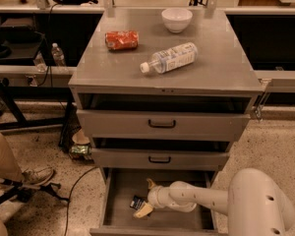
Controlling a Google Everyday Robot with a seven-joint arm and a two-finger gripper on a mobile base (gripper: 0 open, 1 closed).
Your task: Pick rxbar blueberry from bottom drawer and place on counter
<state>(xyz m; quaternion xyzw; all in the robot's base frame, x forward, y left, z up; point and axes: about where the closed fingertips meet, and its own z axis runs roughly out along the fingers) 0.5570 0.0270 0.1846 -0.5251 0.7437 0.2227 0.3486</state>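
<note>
The bottom drawer [119, 200] is pulled open at the foot of the cabinet. The rxbar blueberry [136, 201], a small dark wrapper, lies flat on the drawer floor near the front left. My gripper [147, 196] is down inside the drawer, right next to the bar on its right side. It is open, with one tan finger [150, 183] behind the bar and the other [143, 210] in front of it, and holds nothing. The counter [221, 70] is the grey top of the cabinet.
On the counter lie a water bottle [169, 58] on its side, a red crushed can [121, 40] and a white bowl [176, 19]. Two upper drawers with black handles [162, 124] overhang the bottom drawer. A person's leg and shoe [35, 175] are at the left.
</note>
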